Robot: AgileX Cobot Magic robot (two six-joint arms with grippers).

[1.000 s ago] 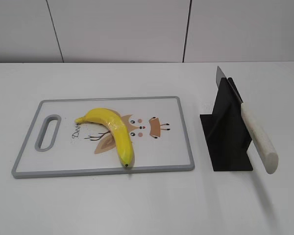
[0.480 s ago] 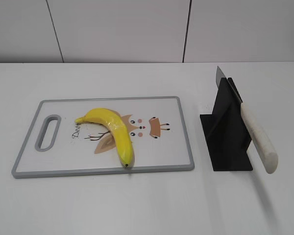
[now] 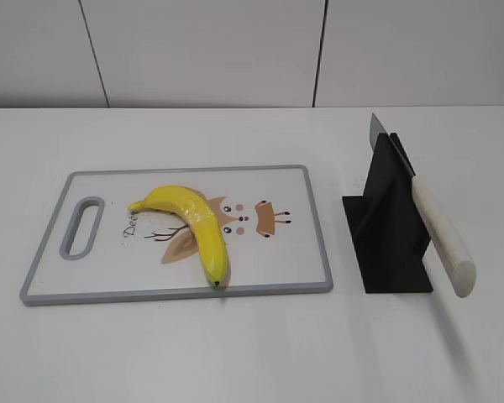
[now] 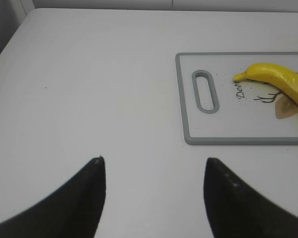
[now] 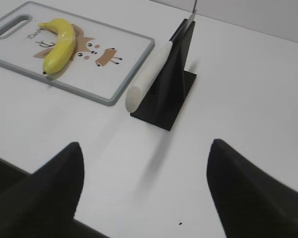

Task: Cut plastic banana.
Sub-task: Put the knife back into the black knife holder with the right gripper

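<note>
While both arms sit back from the work area, I read the left claw point(image 4: 151, 198) as spread wide with nothing between its fingers, held over bare white desk point(image 3: 235, 353) just short of the cutting board point(image 3: 311, 218). I read the right claw point(image 5: 144, 193) the same way: fingers far apart, holding nothing, above the desk on the near side of the knife stand point(image 3: 386, 227). On the board lies the banana point(image 3: 197, 225), curved across the printed cartoon animal (its dark tip reaches the board's near edge, its stem points toward the handle slot point(image 3: 82, 227)). Right of the board, apart from it, the black stand holds a knife point(image 3: 437, 235) at a slant, blade up and pale handle toward the camera.
</note>
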